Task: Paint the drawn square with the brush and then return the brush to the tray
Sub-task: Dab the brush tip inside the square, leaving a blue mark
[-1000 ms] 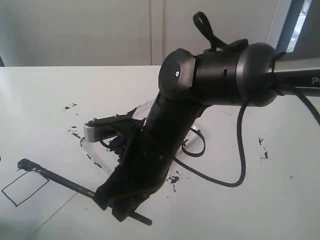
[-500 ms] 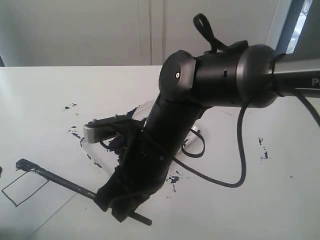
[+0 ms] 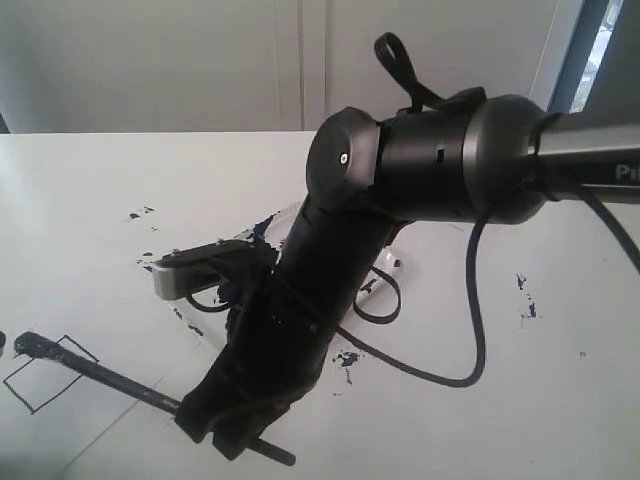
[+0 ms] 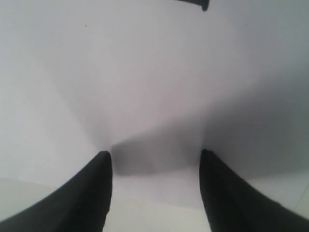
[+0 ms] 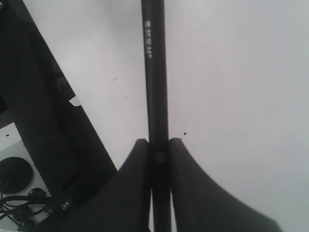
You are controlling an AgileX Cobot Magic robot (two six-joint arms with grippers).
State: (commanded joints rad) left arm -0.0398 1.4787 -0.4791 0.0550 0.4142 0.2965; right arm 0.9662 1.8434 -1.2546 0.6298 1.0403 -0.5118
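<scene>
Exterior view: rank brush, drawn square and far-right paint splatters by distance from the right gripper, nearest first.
1. brush, clamped in the right gripper.
2. drawn square, left of it, at the brush tip.
3. paint splatters, far off on the right side.

With right end effector (image 5: 159,143) pinched, left end effector (image 4: 154,153) gapes.

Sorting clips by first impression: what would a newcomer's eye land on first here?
A bulky black robot arm fills the middle of the exterior view, its jaws clamped on a long thin black brush. The brush slants across a small black-outlined square, white inside, at lower left. Dark blue paint splatters dot the white table.
</scene>
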